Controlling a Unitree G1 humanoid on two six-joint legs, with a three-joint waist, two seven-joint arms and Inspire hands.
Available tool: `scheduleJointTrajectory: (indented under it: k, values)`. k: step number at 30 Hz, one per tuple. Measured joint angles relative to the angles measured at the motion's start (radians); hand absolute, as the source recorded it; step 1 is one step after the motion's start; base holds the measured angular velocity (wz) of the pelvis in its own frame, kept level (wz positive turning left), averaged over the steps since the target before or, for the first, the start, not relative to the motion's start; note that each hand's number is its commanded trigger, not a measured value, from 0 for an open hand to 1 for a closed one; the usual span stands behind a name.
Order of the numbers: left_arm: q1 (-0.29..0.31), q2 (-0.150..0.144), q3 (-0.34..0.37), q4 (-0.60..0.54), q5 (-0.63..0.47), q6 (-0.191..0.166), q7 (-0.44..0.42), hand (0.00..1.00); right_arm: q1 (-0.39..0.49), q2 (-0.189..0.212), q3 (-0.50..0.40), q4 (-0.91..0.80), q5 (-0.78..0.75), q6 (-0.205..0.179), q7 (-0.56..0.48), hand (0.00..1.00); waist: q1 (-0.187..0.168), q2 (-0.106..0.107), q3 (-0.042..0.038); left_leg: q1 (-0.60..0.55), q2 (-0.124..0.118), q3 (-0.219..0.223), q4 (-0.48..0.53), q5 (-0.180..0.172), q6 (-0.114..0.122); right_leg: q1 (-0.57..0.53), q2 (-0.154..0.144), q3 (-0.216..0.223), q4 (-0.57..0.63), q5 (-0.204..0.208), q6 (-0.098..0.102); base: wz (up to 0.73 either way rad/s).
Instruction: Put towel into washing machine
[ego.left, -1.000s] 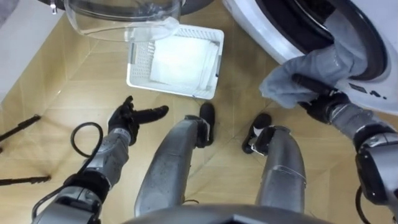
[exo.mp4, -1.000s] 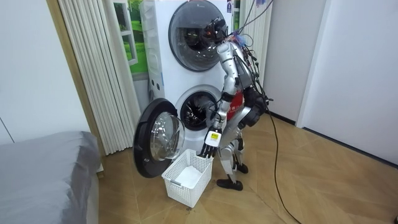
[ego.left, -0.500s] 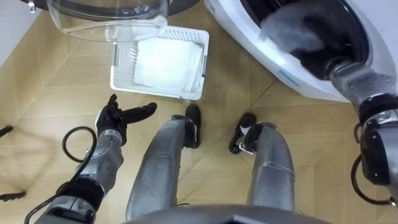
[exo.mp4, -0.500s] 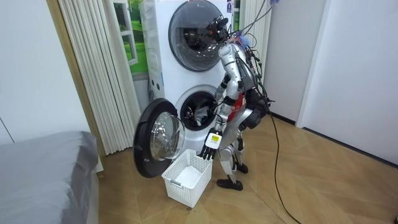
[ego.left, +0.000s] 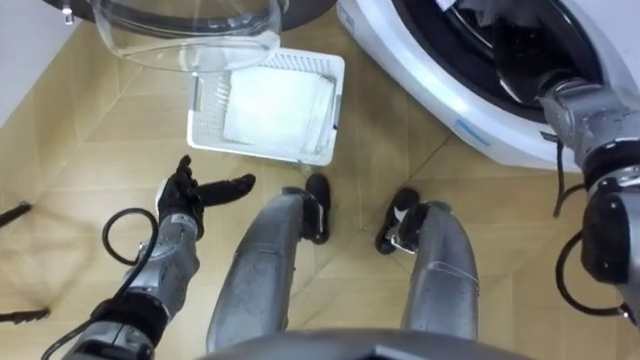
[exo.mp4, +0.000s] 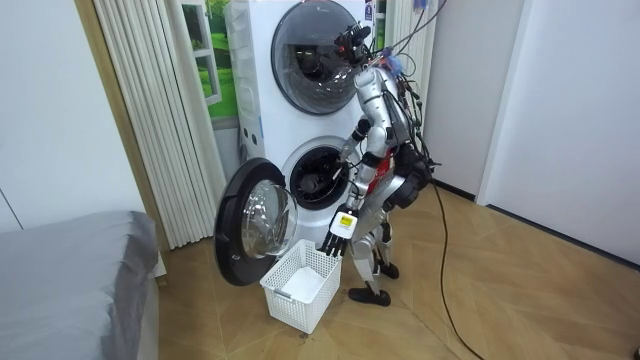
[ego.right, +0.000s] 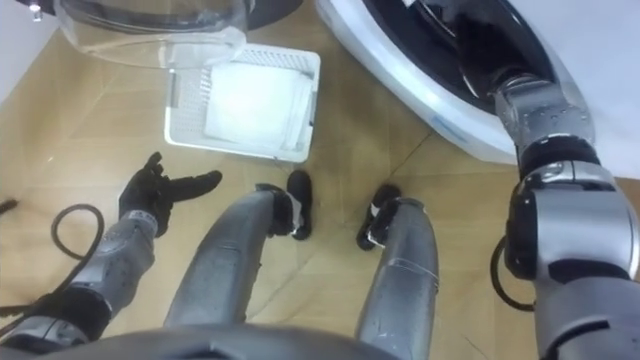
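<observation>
Left hand (ego.left: 185, 192): nearest, low at the left beside the left leg; fingers straight and spread, only the thumb pointing right; holding nothing.
Basket (ego.left: 207, 105): white, just beyond the feet; flat white layer on its bottom, cloth or liner not told apart.
Door (ego.left: 185, 35): clear glass bowl, swung open, overhanging the basket's far rim.
Washer (ego.left: 440, 95): white front, at the upper right; in the room view the lower of two stacked machines.
Mark (ego.left: 468, 128): small, blue, on the washer's front; too small to read.
Drum (ego.left: 500, 55): dark, open.
Right hand: inside the drum past the wrist, hidden; grip cannot be told.
Towel (ego.left: 488, 12): grey fold deep in the drum, beyond the right wrist; contact with the hand not visible.
</observation>
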Motion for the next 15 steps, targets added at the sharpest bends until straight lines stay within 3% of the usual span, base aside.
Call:
scheduleJointTrajectory:
  k: [9, 15]
  values:
    - [0.020, 0.001, 0.005, 0.135, 0.023, 0.001, -0.048, 0.00, 0.099, 0.003, 0.001, 0.000, 0.013, -0.018, 0.026, 0.00, 0.032, 0.014, -0.0008, 0.125, -0.011, 0.001, -0.079, 0.000, -0.002, 0.118, 0.004, -0.009, -0.064, -0.007, 0.013, 0.01]
    - [0.062, 0.014, 0.082, 0.222, 0.065, 0.006, -0.086, 0.00, 0.218, 0.016, 0.004, 0.028, -0.118, -0.021, 0.129, 0.00, 0.039, 0.018, -0.0014, 0.216, -0.011, -0.017, -0.135, -0.002, -0.005, 0.226, 0.032, -0.016, -0.143, 0.000, 0.026, 0.06]
